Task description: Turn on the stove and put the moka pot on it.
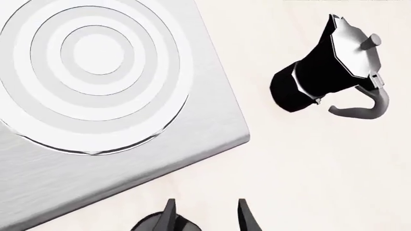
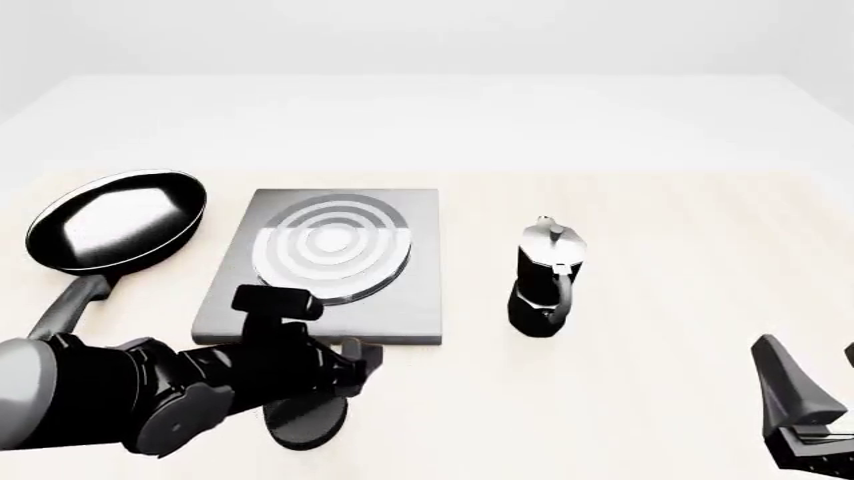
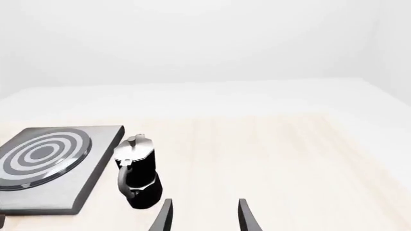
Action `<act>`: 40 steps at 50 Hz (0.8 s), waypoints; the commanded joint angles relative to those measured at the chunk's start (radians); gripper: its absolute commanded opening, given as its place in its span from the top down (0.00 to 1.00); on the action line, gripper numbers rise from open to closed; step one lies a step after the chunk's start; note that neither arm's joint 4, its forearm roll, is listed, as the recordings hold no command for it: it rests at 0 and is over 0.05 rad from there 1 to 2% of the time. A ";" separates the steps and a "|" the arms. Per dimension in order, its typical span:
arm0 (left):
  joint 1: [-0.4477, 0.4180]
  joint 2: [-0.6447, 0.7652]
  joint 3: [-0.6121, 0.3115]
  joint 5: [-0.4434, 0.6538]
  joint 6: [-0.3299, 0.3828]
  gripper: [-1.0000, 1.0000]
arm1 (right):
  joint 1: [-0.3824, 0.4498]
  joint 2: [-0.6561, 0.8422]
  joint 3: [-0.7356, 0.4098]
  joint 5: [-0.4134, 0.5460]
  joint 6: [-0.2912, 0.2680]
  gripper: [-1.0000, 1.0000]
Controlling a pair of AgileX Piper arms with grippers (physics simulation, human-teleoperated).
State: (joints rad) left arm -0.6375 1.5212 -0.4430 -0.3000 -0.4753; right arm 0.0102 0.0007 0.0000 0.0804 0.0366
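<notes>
The stove (image 2: 227,300) is a dark-grey slab with a ringed burner (image 2: 334,245) at centre left; it also shows in the left wrist view (image 1: 192,139) and the right wrist view (image 3: 96,178). Its black oval knob (image 2: 304,425) lies in front of the slab, partly under my left arm, and peeks in at the left wrist view's edge (image 1: 154,225). The moka pot (image 2: 545,280) stands upright right of the stove, also in both wrist views (image 1: 321,72) (image 3: 136,175). My left gripper (image 2: 350,358) (image 1: 205,216) is open over the knob. My right gripper (image 2: 807,385) (image 3: 204,216) is open and empty, near the table's front right.
A black frying pan (image 2: 118,220) lies left of the stove, its handle pointing toward the front left. The table's far edge runs behind the stove and pot.
</notes>
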 commanded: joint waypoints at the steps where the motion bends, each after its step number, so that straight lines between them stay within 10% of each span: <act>1: 0.039 0.024 0.049 0.020 0.046 0.00 | 0.002 0.000 0.000 0.002 0.001 0.00; 11: 0.070 -0.090 0.034 0.086 0.065 0.00 | 0.006 0.000 0.000 0.000 0.001 0.00; 30: 0.265 -1.005 -0.229 0.596 0.316 0.00 | 0.018 0.000 0.000 -0.010 -0.008 0.00; 40: 0.384 -1.324 -0.135 0.607 0.450 0.00 | 0.033 0.002 0.000 -0.015 -0.011 0.00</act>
State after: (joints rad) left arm -0.3566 0.5331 -0.6061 0.2320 -0.1479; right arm 0.0312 0.0013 -0.0001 0.0704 0.0290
